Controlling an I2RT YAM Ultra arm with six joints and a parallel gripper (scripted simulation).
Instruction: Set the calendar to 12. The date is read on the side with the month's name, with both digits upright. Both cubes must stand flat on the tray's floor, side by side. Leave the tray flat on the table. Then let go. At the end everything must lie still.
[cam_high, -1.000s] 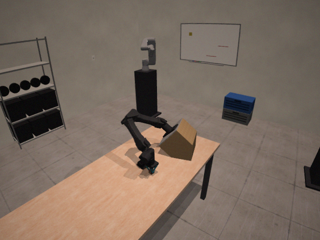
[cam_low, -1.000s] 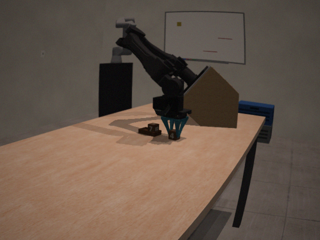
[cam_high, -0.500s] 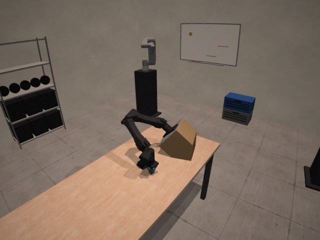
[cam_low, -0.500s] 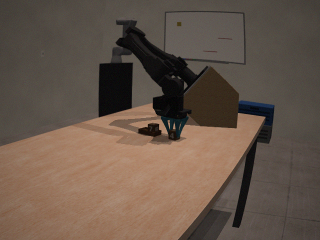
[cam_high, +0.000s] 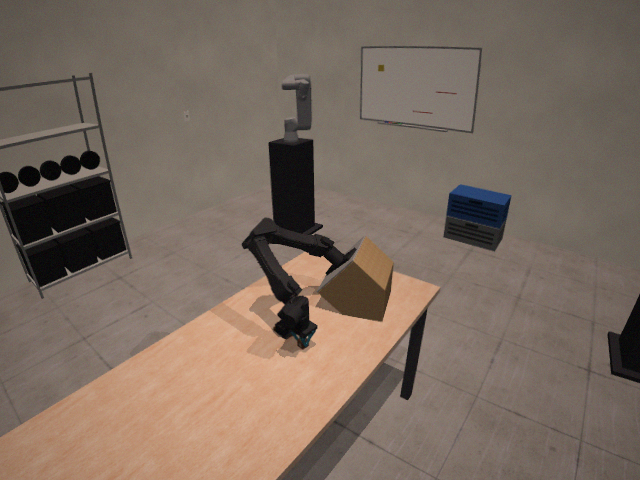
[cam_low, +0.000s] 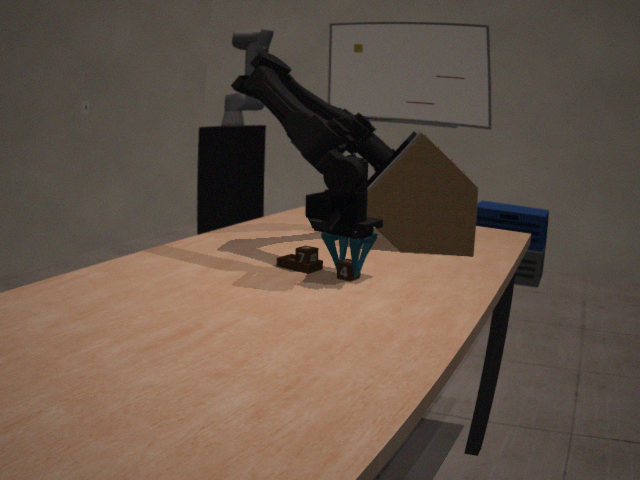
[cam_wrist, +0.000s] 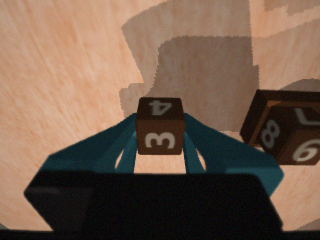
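Note:
One dark brown cube stands on the table between my fingertips. The exterior view shows its 4 upright; the wrist view shows its 3 and 4 turned sideways. My gripper is slightly open around it, the teal fingers close on both sides; any gap is too small to see. The brown tray lies flat beside them. The second cube sits inside it, with 7, 8 and a 6 or 9 showing. The tray is cut off in the wrist view and hidden in the top view.
A large brown block with a sloped top stands on the table behind my gripper, near the arm's base. The table's long edge runs on the right. The shelf, whiteboard and blue crate are away from the table.

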